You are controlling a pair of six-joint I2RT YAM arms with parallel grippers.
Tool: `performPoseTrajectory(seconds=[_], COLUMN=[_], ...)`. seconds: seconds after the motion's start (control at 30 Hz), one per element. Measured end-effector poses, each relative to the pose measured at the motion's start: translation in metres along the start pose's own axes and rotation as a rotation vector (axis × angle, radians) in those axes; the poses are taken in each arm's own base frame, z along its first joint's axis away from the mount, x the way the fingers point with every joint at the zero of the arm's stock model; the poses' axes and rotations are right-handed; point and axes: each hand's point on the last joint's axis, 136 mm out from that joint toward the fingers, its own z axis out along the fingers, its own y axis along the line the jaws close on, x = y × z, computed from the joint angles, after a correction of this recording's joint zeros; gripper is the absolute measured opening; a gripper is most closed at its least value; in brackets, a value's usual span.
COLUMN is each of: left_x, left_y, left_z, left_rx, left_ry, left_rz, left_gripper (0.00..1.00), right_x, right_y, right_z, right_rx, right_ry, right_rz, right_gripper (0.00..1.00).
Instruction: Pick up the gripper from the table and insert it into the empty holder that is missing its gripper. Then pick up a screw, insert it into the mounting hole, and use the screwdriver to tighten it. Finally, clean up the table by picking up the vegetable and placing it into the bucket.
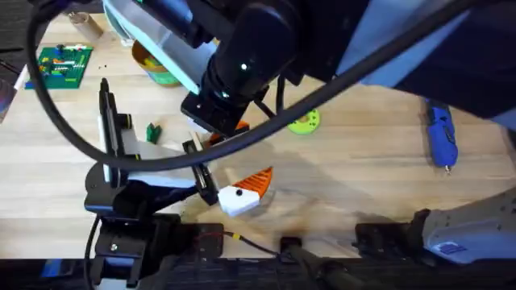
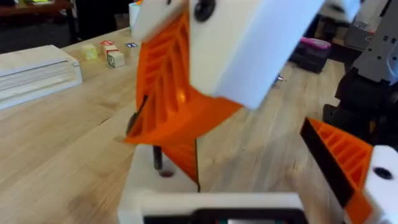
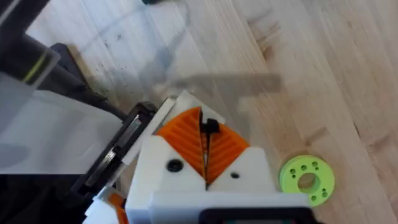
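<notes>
Left tool (image 1: 242, 192): nearest the arm bases, low over the bench (image 1: 363, 185). Its fingers stand well apart with nothing held between them; one carries an orange ribbed pad (image 2: 345, 165).
Holder (image 2: 149, 193): the white block on the left tool's other side, just under the right tool. Whether the orange gripper is already seated in it cannot be told.
Right tool (image 3: 204, 155): reaching across the middle, orange pads pressed together on a thin black piece, probably the screw (image 3: 210, 126).
Screw handling: stiff, light and slippery, so it could easily tip or drop. It is best pinched near the head, with the shank free to enter the hole.
In the way: the right tool's pads crowd the holder, and a cable (image 1: 72, 137) loops over the work.
Vegetable (image 1: 153, 131): on the bench just beyond the left arm, tiny and light.
Lime disc (image 1: 305, 121): near the right tool, not part of the job.
Screwdriver (image 1: 441, 137): well apart on the right side, rigid and heavier; it should be gripped around the blue barrel.
Bucket (image 1: 157, 71): farthest, partly hidden by the right arm, beside a green board (image 1: 63, 64).
</notes>
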Motion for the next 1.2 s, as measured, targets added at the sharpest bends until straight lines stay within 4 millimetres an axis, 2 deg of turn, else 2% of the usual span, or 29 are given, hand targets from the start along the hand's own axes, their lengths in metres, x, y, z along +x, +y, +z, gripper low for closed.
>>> performPoseTrajectory(seconds=[0.9, 1.2], left_x=[0.000, 0.000], left_y=[0.000, 0.000], left_z=[0.000, 0.000], left_rx=[0.000, 0.000], left_ry=[0.000, 0.000], left_rz=[-0.002, 0.000], left_gripper=[0.993, 0.993], right_x=[0.003, 0.001], right_y=[0.003, 0.005], right_z=[0.000, -0.017], right_rx=[-0.017, -0.024], right_ry=[0.013, -0.020], right_rz=[0.003, 0.002], right_gripper=[0.006, 0.006])
